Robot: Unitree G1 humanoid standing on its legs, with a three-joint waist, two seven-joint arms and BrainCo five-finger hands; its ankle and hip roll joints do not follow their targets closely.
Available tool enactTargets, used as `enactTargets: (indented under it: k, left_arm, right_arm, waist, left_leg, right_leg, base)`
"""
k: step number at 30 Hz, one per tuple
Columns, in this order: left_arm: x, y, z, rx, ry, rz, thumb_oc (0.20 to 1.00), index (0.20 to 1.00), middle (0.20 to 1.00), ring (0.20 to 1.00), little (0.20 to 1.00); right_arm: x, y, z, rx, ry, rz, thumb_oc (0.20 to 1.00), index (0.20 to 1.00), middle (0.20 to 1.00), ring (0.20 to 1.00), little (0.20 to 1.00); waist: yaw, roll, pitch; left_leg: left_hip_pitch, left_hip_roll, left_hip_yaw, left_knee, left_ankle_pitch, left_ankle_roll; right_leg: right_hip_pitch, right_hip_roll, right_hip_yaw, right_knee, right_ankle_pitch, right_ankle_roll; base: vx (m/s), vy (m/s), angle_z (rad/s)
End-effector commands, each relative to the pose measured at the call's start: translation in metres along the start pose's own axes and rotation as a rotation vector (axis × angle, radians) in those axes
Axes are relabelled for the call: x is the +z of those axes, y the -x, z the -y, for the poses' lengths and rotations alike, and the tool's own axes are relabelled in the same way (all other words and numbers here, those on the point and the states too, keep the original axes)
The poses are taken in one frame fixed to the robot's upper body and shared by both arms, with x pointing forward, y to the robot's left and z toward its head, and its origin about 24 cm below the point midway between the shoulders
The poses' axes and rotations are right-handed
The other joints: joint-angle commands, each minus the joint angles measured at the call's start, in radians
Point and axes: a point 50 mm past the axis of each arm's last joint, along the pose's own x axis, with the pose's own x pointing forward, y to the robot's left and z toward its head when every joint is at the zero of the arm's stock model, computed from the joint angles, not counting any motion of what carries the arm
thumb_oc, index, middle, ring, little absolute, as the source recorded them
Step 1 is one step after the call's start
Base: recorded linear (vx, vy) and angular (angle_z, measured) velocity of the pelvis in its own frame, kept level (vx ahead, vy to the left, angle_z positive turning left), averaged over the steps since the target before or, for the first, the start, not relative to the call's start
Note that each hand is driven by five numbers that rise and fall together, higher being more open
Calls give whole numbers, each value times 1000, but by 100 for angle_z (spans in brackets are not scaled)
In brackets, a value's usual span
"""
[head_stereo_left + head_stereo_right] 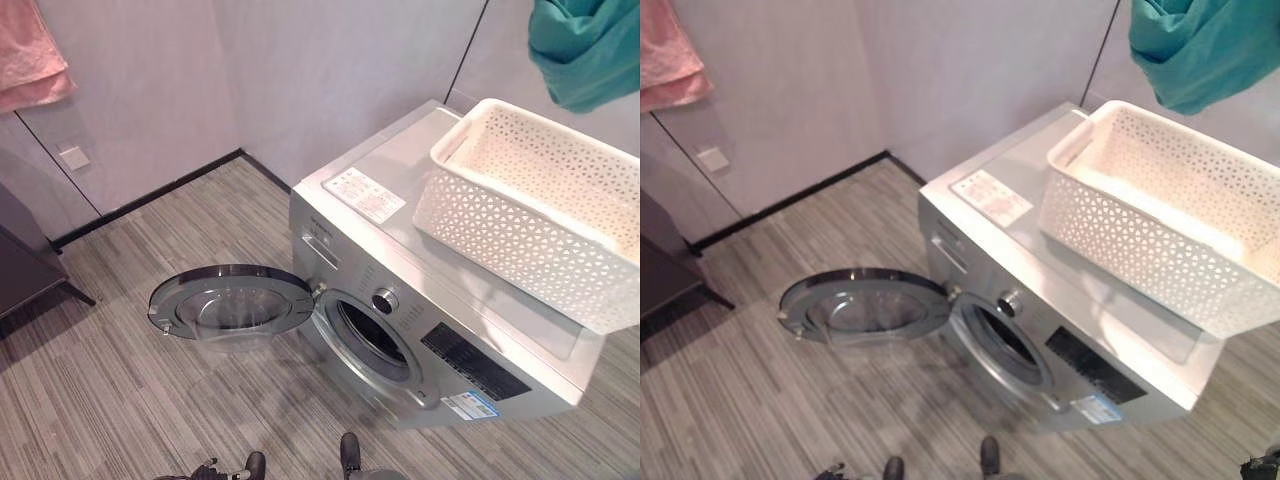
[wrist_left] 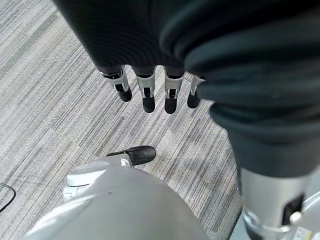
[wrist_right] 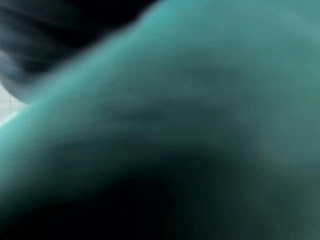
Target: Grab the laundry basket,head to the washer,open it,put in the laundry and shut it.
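Observation:
A silver front-loading washer (image 1: 400,330) stands on the striped floor with its round door (image 1: 232,302) swung wide open to the left and its drum opening (image 1: 372,335) dark. On top of it sits a white perforated laundry basket (image 1: 530,215), which looks empty inside. A teal cloth (image 1: 585,45) hangs in the air above the basket's far end. That teal cloth (image 3: 190,125) lies right against my right hand's dark cover (image 3: 35,30), hiding the rest of the hand. My left hand (image 2: 149,95) hangs over the floor, fingers straight, holding nothing.
A pink towel (image 1: 30,55) hangs at the upper left by the wall. A dark cabinet (image 1: 20,260) stands at the left edge. Open floor (image 1: 110,390) lies in front of the washer door. The walls meet behind the washer.

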Motion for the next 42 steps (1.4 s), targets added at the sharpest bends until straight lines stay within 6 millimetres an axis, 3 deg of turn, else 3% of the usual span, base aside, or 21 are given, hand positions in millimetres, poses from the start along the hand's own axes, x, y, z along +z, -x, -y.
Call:
enactTargets:
  k: [1, 22, 31, 38, 39, 42]
  left_arm:
    - [-9, 1, -27, 68, -89, -51, 1000, 1000, 1000, 1000, 1000]
    - [-7, 1, -15, 38, -104, -35, 1000, 1000, 1000, 1000, 1000]
    - [-7, 0, -14, 41, -90, -36, 1000, 1000, 1000, 1000, 1000]
    - [7, -2, -14, 44, -82, 6, 1000, 1000, 1000, 1000, 1000]
    - [13, -3, -13, 42, -77, 21, 1000, 1000, 1000, 1000, 1000]
    - [24, -4, -12, 42, -90, 56, 1000, 1000, 1000, 1000, 1000]
  right_arm:
    - [4, -5, 34, -150, -20, 12, 200, 200, 200, 200, 200]
    - [1, 5, 36, -168, 42, 57, 200, 200, 200, 200, 200]
    - [1, 10, 59, -227, 77, 76, 200, 200, 200, 200, 200]
    - [10, 15, 86, -279, 141, 117, 200, 200, 200, 200, 200]
    - [16, 19, 93, -290, 158, 147, 200, 200, 200, 200, 200]
    - [16, 28, 93, -290, 194, 180, 200, 200, 200, 200, 200]
  waist:
    - [27, -85, -31]
    - [-6, -80, -46]
    - [-16, -90, -43]
    - [-37, -114, -4]
    - [-51, -113, 9]
    - [-70, -111, 25]
  left_leg:
    - [170, -14, 10, 6, -122, 43]
    - [203, -58, 54, 100, -205, 75]
    - [179, -82, 80, 180, -245, 83]
    - [79, -141, 82, 375, -318, 95]
    - [52, -159, 89, 421, -356, 110]
    - [24, -194, 105, 453, -387, 139]
  right_leg:
    - [-59, -98, 72, 111, -92, 103]
    - [-46, -104, 145, 124, -74, 119]
    - [-50, -113, 185, 89, -32, 127]
    - [-60, -146, 222, 65, 12, 140]
    - [-72, -157, 239, 59, 23, 143]
    - [-97, -171, 259, 30, 45, 157]
  base:
    - [-5, 42, -3]
    - [-16, 27, -8]
    - [-59, 29, -12]
    - [-113, 75, -1]
    - [-141, 157, 4]
    - [-212, 246, -8]
